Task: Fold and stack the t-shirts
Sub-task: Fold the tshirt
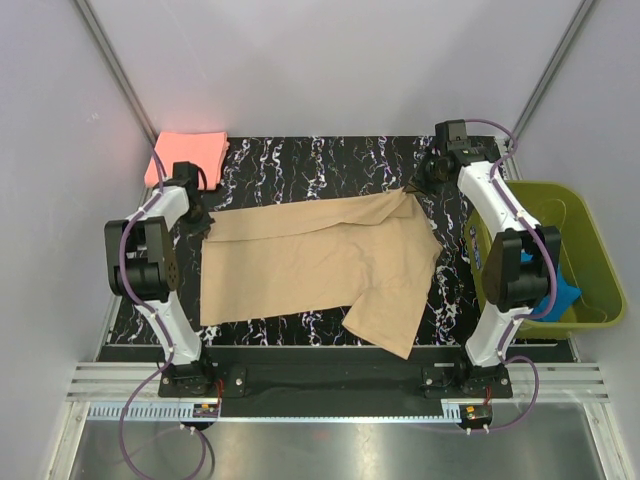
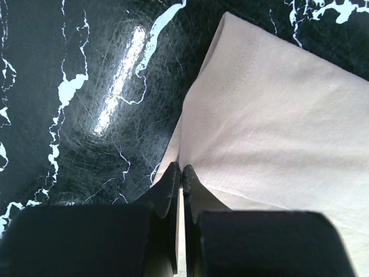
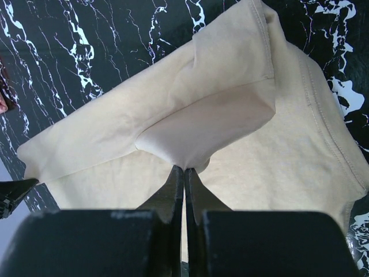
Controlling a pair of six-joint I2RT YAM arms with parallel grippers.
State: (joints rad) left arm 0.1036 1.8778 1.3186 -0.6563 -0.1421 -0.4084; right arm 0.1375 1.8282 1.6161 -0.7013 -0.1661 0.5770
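Your left gripper (image 2: 180, 173) and right gripper (image 3: 184, 173) each pinch a far corner of the tan shirt (image 1: 310, 262); the pink shirt (image 1: 188, 153) lies folded.

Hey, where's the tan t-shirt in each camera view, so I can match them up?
Top external: tan t-shirt spread across the middle.
Left wrist: fills the right side, its edge pinched by the left end effector.
Right wrist: fills the centre, pinched by the right end effector.
Shared landmark: the black marbled tabletop.

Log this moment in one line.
left gripper: shut on tan-beige cloth t-shirt | right gripper: shut on it | salmon-pink cloth t-shirt: folded, far left
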